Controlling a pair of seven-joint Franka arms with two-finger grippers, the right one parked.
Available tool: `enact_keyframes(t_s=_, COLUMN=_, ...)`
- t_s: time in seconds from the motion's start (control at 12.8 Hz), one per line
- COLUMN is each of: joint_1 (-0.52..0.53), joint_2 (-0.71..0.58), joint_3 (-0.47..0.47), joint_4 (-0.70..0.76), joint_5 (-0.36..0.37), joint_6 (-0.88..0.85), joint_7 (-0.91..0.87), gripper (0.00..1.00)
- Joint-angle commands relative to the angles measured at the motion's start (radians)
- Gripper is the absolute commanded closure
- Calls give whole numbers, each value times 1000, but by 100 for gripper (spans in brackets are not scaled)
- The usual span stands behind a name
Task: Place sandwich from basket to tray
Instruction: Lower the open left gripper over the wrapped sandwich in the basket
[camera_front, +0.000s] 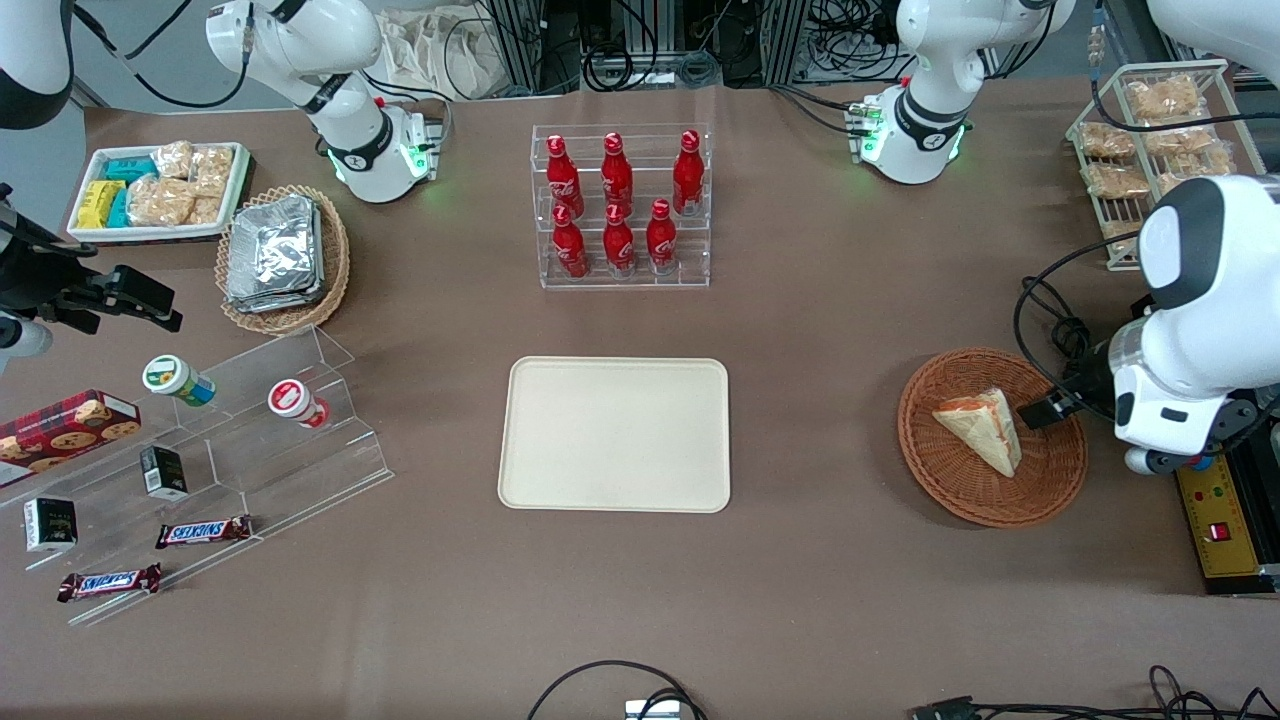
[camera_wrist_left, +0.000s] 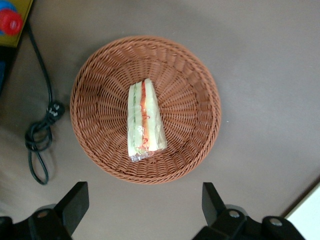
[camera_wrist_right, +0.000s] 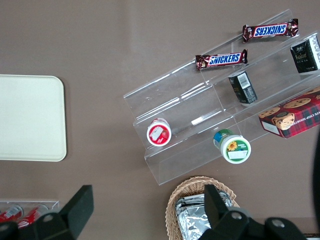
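Observation:
The sandwich, a wrapped white wedge with red and green filling, lies in the round reddish-brown wicker basket toward the working arm's end of the table. My left gripper hangs above the basket's edge, open wide, with nothing between its black fingers. In the wrist view the sandwich and basket lie ahead of the fingertips, with bare table under them. The cream tray sits empty at the table's middle, well away from the basket toward the parked arm.
A clear rack of red bottles stands farther from the camera than the tray. A yellow control box and black cable lie beside the basket. A wire rack of snack bags stands at the working arm's end.

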Motion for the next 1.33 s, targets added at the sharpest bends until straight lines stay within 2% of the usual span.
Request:
enact_keyframes(t_s=0.0, joint_1=29, joint_2=-29, joint_3=-2, joint_4=-82, joint_5=5, joint_6=50, joint_7=-94, gripper=0)
enact_keyframes(t_s=0.31, joint_1=44, joint_2=-61, joint_3=-3, joint_4=-195, joint_5=5, joint_6=194, joint_7=-185, gripper=0)
enact_keyframes(t_s=0.7, joint_1=49, joint_2=-125, joint_3=-3, joint_4=-438, joint_5=4, joint_6=493, joint_7=-206, gripper=0)
enact_keyframes(t_s=1.02, joint_1=61, joint_2=-98, joint_3=-3, joint_4=-512, joint_5=2, joint_6=647, joint_7=-211, gripper=0)
enact_keyframes(t_s=1.25, joint_1=69, joint_2=-62, joint_3=-3, joint_4=-513, joint_5=-2, joint_6=656, joint_7=-214, gripper=0)
